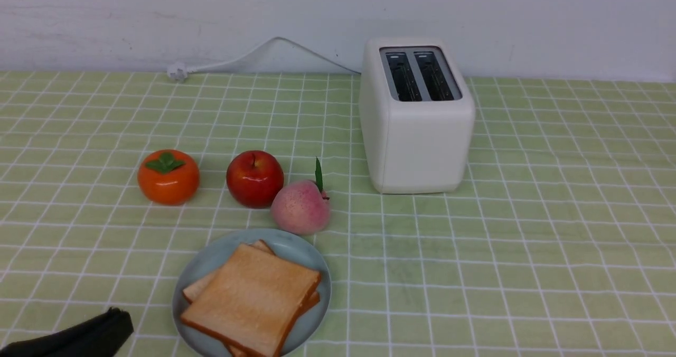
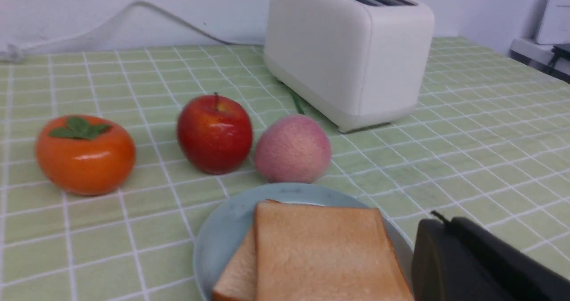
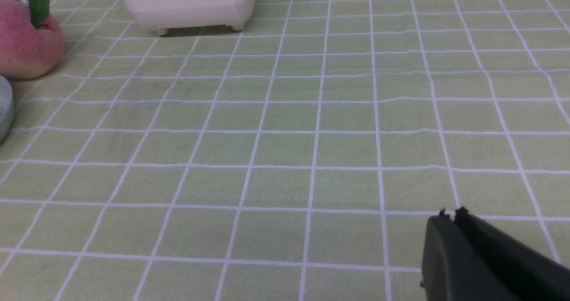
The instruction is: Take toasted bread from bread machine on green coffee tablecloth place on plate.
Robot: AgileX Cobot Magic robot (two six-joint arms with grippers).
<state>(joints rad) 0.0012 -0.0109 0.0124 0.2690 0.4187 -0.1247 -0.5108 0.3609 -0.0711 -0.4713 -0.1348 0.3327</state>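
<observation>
Mostly hidden under its twin, the lower slice of toasted bread (image 1: pixel 252 297) shows only corners and crust; both lie flat on the plate (image 1: pixel 200 267), corners skewed to the grid, the near rim cut off. Beyond, the bread machine (image 1: pixel 417 119) has slots running front to back. The left claw (image 1: pixel 113 328) and right claw (image 3: pixel 449 223) are pressed together, holding nothing.

No readable text, label, brand, number or sign in any of the three views.
</observation>
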